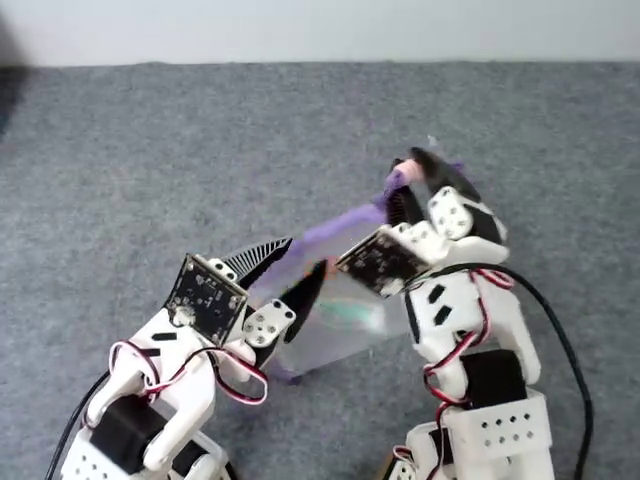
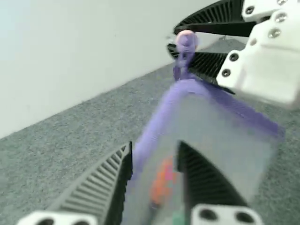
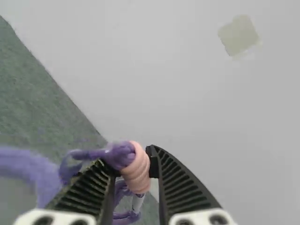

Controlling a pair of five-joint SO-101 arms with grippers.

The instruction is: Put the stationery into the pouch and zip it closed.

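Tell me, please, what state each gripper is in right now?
The left gripper is partly open at the translucent pouch.
The right gripper is shut on the zipper pull.

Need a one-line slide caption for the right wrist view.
Right gripper pinches the pink-and-purple zipper charm of the clear purple-edged pouch over grey carpet.

High view looks down; both close wrist views share the zip pull [image 2: 186,41].
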